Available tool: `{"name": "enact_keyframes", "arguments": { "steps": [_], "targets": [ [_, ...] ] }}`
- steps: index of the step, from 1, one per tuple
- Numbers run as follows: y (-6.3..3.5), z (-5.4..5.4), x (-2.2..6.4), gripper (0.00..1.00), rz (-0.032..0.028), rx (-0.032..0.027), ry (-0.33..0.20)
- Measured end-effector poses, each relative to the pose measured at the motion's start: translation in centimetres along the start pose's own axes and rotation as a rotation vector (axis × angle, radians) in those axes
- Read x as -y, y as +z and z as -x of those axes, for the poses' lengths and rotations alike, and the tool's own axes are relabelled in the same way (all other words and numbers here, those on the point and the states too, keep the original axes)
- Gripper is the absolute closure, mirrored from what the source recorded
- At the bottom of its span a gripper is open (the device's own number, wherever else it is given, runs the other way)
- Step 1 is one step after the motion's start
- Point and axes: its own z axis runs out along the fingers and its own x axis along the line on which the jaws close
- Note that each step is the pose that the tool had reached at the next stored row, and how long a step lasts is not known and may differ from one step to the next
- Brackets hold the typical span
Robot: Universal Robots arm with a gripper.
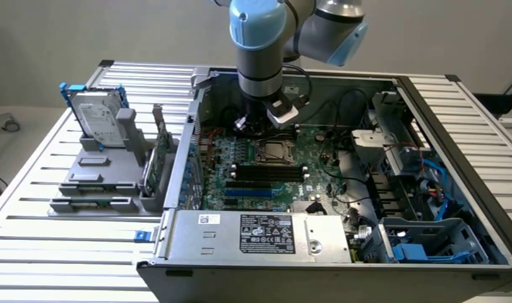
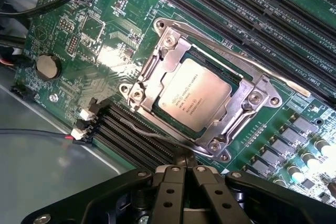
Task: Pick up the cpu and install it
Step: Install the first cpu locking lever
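So the cpu [image 2: 195, 100] is sitting in its socket on the motherboard [image 2: 105, 40], silvery top facing up with the print readable. The metal socket frame [image 2: 247, 100] looks to be down around its edges, with the lid showing through the window. It's basically square, so there's no long axis to line up against, just the corners, and they sit skewed relative to the hand's body in the wrist view.

The hand [image 2: 181, 174] has its two black fingers pressed together with nothing between them, so it's empty and pinched closed. It isn't on the chip. The tips sit just off one corner of the socket frame, right by the end of a thin wire lever [image 2: 157, 137] that runs along the memory slots [image 2: 131, 129]. I can't tell whether they actually touch that lever.

In the exterior view the hand [image 1: 257, 125] hangs low inside the open pc case [image 1: 458, 126]. The cpu [image 1: 273, 151] is just beside it, a touch toward the exterior view's right and on the nearer side. So the chip lies close by and slightly off to one side, not straight under the fingers.

Over on the desk [image 1: 71, 252], well apart at the exterior view's left, a hard drive [image 1: 96, 113] stands in a blue bracket on a grey holder.
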Motion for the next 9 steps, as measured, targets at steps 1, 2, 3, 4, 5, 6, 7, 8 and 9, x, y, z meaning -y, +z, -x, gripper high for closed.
{"name": "enact_keyframes", "arguments": {
  "steps": [1,2,3,4,5,6,7,8,9],
  "targets": [
    [0.02,-0.03,-0.01,0.89,0.0001,-0.0001,0.0],
    [0.03,-0.05,-0.01,0.89,0.0002,-0.0002,0.001],
    [0.03,-0.07,-0.01,0.89,0.0003,-0.0005,0.001],
    [0.03,-0.08,0.0,0.89,0.0005,-0.0005,0.002],
    [0.04,-0.09,0.0,0.89,0.0005,-0.0007,0.002],
    [0.04,-0.09,0.01,0.89,0.0005,-0.0008,0.002],
    [0.03,-0.1,0.01,0.89,0.0006,-0.0009,0.003],
    [0.02,-0.11,0.02,0.89,0.0006,-0.0011,0.003],
    [-0.01,-0.11,0.03,0.89,0.0006,-0.0014,0.003]
  ]
}}
